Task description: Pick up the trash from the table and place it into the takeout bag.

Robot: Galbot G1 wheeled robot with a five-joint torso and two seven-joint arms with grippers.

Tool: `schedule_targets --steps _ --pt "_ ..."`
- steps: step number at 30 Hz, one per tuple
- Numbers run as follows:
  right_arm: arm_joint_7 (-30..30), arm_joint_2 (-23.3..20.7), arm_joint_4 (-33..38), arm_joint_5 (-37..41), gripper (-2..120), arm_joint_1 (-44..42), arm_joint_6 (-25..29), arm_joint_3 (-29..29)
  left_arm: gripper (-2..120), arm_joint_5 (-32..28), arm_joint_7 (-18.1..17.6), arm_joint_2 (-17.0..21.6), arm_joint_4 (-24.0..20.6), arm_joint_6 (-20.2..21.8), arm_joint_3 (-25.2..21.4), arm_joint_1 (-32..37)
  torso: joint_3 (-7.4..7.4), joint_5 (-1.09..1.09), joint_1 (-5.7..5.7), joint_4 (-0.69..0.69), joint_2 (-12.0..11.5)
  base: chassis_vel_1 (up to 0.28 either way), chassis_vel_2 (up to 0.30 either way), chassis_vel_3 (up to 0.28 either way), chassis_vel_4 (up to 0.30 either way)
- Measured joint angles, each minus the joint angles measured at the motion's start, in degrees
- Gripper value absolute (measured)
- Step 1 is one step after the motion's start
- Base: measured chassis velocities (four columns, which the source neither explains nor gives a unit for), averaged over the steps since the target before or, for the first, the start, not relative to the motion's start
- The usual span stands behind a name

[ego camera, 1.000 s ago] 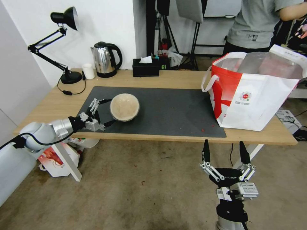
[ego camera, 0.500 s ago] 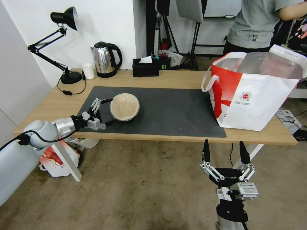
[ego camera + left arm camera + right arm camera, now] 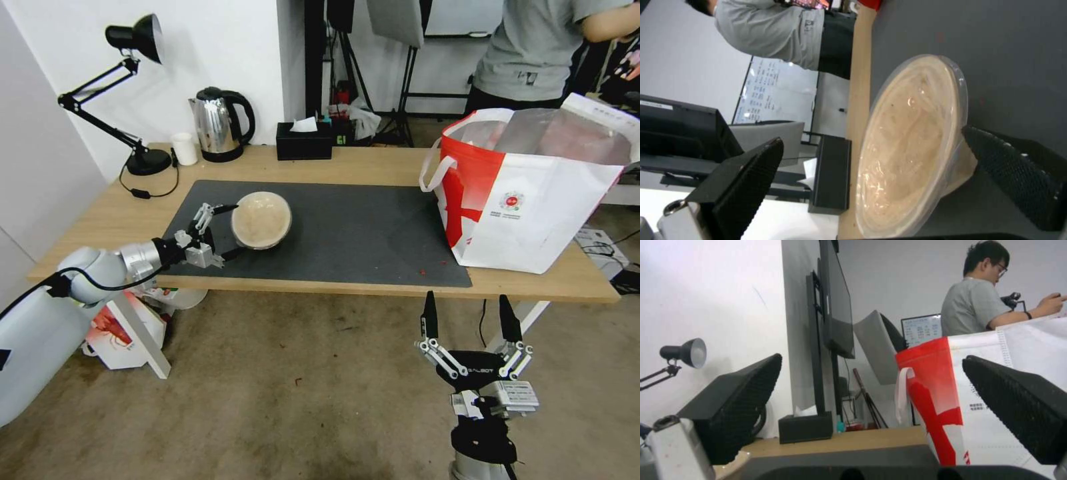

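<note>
A beige round bowl (image 3: 261, 220) with a clear film over its top sits on the left part of the dark grey mat (image 3: 360, 227) on the table (image 3: 373, 163). My left gripper (image 3: 231, 231) is open and straddles the bowl's left side. In the left wrist view the bowl (image 3: 911, 143) lies between the fingers; one fingertip (image 3: 982, 140) touches its wall, and the other stands apart from it. The takeout bag (image 3: 533, 200) stands open at the table's right end. My right gripper (image 3: 470, 313) is held open in front of the table's front edge, above the table top, facing the bag (image 3: 996, 390).
A desk lamp (image 3: 133, 100), small white cup (image 3: 185, 148), kettle (image 3: 220, 125) and black tissue box (image 3: 304, 141) line the back edge. Red crumbs (image 3: 421, 272) lie by the mat's front right corner. A smaller red-and-white bag (image 3: 123, 330) sits on the floor at left.
My left gripper has pushed a little farther in around the bowl, and the bowl has shifted slightly right and away. The right arm has not moved.
</note>
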Motion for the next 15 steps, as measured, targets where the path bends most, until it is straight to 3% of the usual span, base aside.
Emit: schedule_targets --steps 10,15 --pt "0.0 0.0 0.0 0.0 100 0.0 0.0 0.0 100 -0.31 -0.05 -0.13 -0.48 -0.03 0.13 -0.21 0.0 0.0 0.0 0.0 0.0 0.0 0.0 0.0 0.0" --pt "0.0 0.0 0.0 0.0 100 0.0 0.0 0.0 100 -2.11 -0.2 0.82 -3.18 0.51 -0.39 -0.33 0.0 0.0 0.0 0.0 0.0 0.0 0.0 0.0 0.0"
